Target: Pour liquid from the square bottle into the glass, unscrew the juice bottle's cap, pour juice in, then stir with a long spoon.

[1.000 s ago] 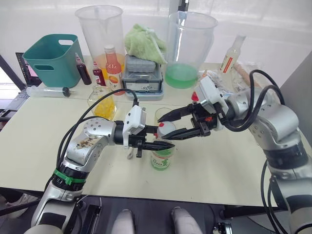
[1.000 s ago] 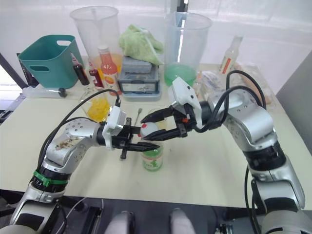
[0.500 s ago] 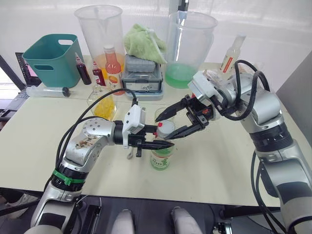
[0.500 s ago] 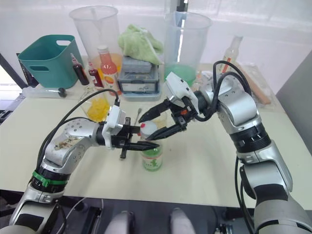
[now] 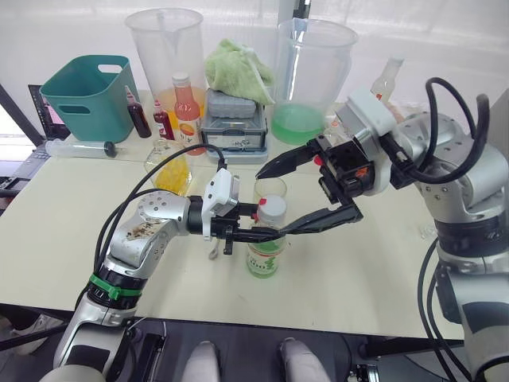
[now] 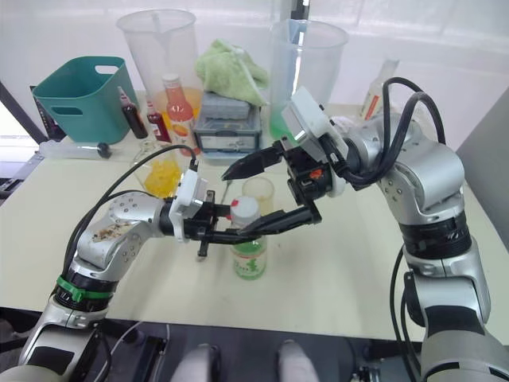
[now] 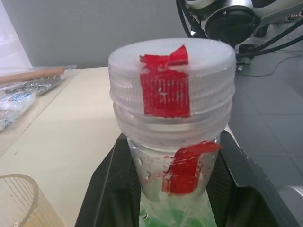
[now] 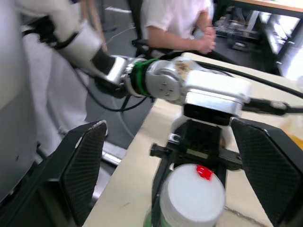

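Left gripper [image 5: 266, 234] clamps juice bottle [image 5: 263, 256] neck; right gripper [image 5: 290, 197] gapes wide around cap [image 5: 272, 208]. Off-centre close could tip bottle into glass [image 5: 270, 189].

The table [image 5: 382, 270] has a pale cream top carrying the items, most of them grouped along its far edge. Along that edge, from the left corner, stand a teal basket [image 5: 86, 95], two small dark red bottles [image 5: 139, 118], an orange-labelled whitish-capped bottle [image 5: 184, 111], a tall clear jug [image 5: 163, 56], a grey box [image 5: 235, 123] with a green cloth [image 5: 238, 68] on top, a second jug [image 5: 312, 76] holding green liquid, and a slim red-labelled bottle [image 5: 383, 78]; a syringe [image 5: 79, 148] lies near the left edge. Nearer the middle stand the square bottle [image 5: 169, 169] with yellow-orange liquid, the glass [image 5: 270, 191], and the juice bottle [image 5: 265, 251] towards the near edge.
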Tool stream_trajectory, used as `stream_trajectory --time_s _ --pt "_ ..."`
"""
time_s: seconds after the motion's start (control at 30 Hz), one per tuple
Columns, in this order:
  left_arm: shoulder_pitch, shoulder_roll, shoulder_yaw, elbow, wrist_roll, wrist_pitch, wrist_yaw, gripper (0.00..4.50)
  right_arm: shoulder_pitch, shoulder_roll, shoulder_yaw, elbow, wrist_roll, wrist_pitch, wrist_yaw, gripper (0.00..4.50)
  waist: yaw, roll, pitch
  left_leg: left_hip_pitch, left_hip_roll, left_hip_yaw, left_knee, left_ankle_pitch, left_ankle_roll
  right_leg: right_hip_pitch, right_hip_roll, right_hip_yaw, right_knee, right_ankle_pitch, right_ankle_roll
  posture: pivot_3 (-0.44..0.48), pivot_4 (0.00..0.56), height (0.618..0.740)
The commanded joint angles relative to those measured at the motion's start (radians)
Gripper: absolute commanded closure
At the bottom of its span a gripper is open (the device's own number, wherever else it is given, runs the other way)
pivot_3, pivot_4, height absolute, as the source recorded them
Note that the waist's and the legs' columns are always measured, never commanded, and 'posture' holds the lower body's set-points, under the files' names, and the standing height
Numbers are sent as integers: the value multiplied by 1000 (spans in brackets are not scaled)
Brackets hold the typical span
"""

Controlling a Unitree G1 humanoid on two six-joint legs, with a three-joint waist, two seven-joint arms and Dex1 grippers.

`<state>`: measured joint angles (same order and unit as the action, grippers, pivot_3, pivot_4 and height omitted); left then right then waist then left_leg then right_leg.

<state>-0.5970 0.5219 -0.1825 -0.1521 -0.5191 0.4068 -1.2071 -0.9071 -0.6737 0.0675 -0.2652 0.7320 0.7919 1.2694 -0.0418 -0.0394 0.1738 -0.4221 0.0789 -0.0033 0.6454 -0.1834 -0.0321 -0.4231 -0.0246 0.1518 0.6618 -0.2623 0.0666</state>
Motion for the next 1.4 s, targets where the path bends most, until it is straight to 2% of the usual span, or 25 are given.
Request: stream_trajectory --time_s 0.03,0.23,0.43,0.63,0.8,0.83,0.9,0.93,1.07,1.17,1.23,1.4 --pt "5 -2 -35 51 52 -6 4 3116 68 22 -107 -162 34 107 -266 96 1 0 0 0 0 0 0 0 0 0 0 0 0 0 0 0 150 707" --pt "-12 -16 -55 78 53 -20 -28 3116 180 32 -170 -360 150 270 -511 96 4 0 0 0 0 0 0 0 0 0 0 0 0 0 0 0 150 707" --pt "-27 -17 -61 106 57 -32 -51 3116 228 21 -184 -423 203 323 -638 96 4 0 0 0 0 0 0 0 0 1 0 0 -2 0 0 0 150 707" --pt "-33 -23 -68 116 63 -39 -57 3116 255 20 -165 -431 211 310 -700 96 4 0 0 0 0 0 0 0 0 1 0 0 -2 0 0 0 150 707" --pt "-32 -20 -67 113 64 -40 -55 3116 263 35 -162 -430 236 297 -717 1624 4 0 0 0 0 0 0 0 0 1 0 0 -2 0 0 0 150 707" --pt "-32 -20 -66 113 64 -40 -55 3116 263 34 -159 -429 237 295 -720 1794 4 0 0 0 0 0 0 0 0 1 0 0 -2 0 0 0 150 707" --pt "-32 -20 -65 113 66 -41 -52 3116 264 28 -148 -423 231 290 -717 2643 4 0 0 0 0 0 0 0 0 1 0 0 -2 0 0 0 150 707" --pt "-32 -20 -65 113 67 -42 -50 3116 264 23 -139 -420 224 287 -712 2842 4 0 0 0 0 0 0 0 0 1 0 0 -3 0 0 0 150 707" --pt "-27 -17 -62 106 68 -40 -44 3116 258 3 -100 -401 199 260 -673 2847 3 0 0 0 0 0 0 0 0 1 0 0 -3 0 -1 0 150 707" --pt "-22 -12 -58 99 68 -37 -39 3116 238 -27 -61 -366 165 214 -593 2847 2 0 0 0 0 0 0 0 0 1 0 0 -3 0 -1 0 150 707" --pt "-18 -6 -52 93 67 -33 -35 3116 221 -54 -28 -330 133 166 -511 2848 2 0 0 0 0 0 0 0 0 2 0 0 -4 -1 -1 0 150 707" --pt "2 12 -39 66 63 -19 -22 3116 148 -113 93 -172 0 -50 -177 2848 0 0 0 0 0 0 0 0 0 2 0 0 -4 0 -1 0 150 707"
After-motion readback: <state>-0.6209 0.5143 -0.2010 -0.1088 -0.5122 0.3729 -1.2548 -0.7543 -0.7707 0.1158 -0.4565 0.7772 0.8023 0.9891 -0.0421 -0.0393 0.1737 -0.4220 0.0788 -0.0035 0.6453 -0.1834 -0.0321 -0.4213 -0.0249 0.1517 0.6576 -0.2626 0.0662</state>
